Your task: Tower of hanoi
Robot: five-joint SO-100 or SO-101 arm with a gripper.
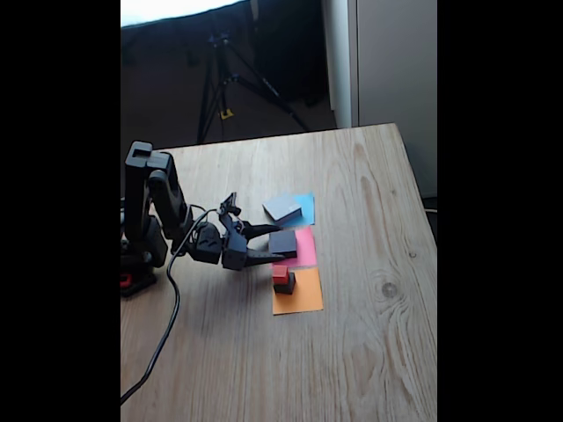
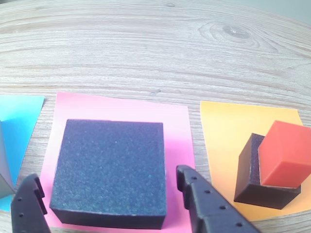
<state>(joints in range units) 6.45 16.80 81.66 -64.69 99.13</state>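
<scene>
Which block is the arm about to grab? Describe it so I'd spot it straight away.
On the wooden table lie three paper squares in a row: blue, pink, orange. The block on the middle pink paper is the one, a dark grey block between the open end effector. Unlike the small dark block on orange, no red cube sits on it.

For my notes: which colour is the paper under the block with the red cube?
Orange paper, clearest in the wrist view.

The table (image 2: 155, 43) is pale wood with clear grain and a knot, matt. The pink paper square (image 2: 121, 109), orange paper square (image 2: 228, 126) and blue paper square (image 2: 19, 116) look flat and matt. The dark block (image 2: 112, 170) has a rough, speckled, foam-like surface; the red cube (image 2: 284, 155) looks smooth. The gripper (image 2: 109, 204) fingers (image 2: 204, 204) are matt black plastic, dotted with small holes.
</scene>
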